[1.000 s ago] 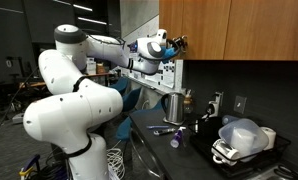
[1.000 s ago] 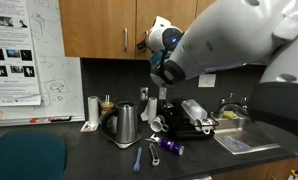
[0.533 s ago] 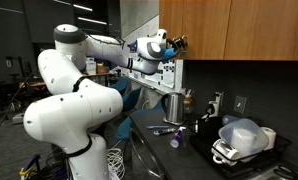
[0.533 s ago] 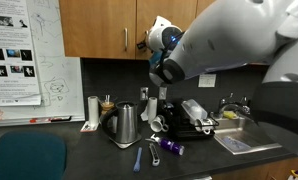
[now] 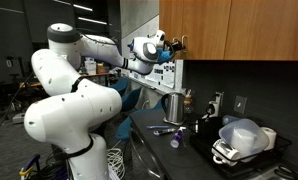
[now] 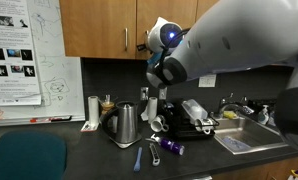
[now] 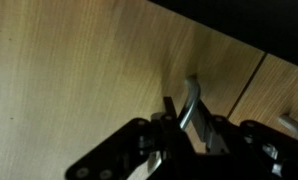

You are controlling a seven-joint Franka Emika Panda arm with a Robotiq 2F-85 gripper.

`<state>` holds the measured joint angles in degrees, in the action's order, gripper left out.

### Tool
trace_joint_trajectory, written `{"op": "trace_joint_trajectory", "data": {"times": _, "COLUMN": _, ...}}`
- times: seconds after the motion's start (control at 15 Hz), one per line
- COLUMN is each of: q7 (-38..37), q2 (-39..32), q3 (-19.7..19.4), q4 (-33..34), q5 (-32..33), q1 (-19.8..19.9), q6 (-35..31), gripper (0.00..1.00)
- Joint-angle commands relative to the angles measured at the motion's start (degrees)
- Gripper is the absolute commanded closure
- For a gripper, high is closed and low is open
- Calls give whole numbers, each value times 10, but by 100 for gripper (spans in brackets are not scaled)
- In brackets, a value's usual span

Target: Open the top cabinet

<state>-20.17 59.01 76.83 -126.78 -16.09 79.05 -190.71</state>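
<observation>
The large wall cabinet with flat, medium-brown wooden doors (image 5: 234, 28) hangs above the dark counter (image 6: 84, 155); in an exterior view its doors (image 6: 94, 25) lie flush and closed, with a pair of thin silver vertical bar handles (image 6: 126, 40) set side by side at the seam. The white robot arm (image 5: 64, 95) reaches up to the outer end of the cabinet, and its black gripper (image 5: 174, 44) sits right at the lower corner of the door front.

In the wrist view the cabinet's wood grain (image 7: 79, 70) fills the picture; the gripper (image 7: 189, 118) is up against the door, with one silver bar handle (image 7: 193, 90) running between its dark fingers (image 7: 169, 110); the fingers sit close on either side of the bar, but I cannot tell whether they press on it or merely flank it. A second silver handle (image 7: 287, 122) shows on the neighbouring door, just across the seam.

Below the cabinet, a brushed-steel kettle (image 6: 123, 125) stands on the counter among small clutter; beside the cabinet, a whiteboard (image 6: 51, 85) is fixed to the wall.
</observation>
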Motion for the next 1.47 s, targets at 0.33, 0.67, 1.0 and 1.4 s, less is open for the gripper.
{"op": "trace_joint_trajectory", "data": {"times": 0.33, "q7": -14, "q2": 12, "q3": -34, "q4": -62, "q5": -6, "q1": -34, "q6": 47, "gripper": 94}}
{"op": "trace_joint_trajectory", "data": {"times": 0.67, "q7": -18, "q2": 18, "q3": -43, "q4": -73, "q5": -7, "q1": -43, "q6": 56, "gripper": 94}}
{"op": "trace_joint_trajectory", "data": {"times": 1.0, "q7": -23, "q2": 28, "q3": -61, "q4": -110, "q5": -9, "q1": -77, "q6": 67, "gripper": 94}}
{"op": "trace_joint_trajectory", "data": {"times": 1.4, "q7": -29, "q2": 38, "q3": -87, "q4": -165, "q5": -10, "q1": -128, "q6": 56, "gripper": 94}}
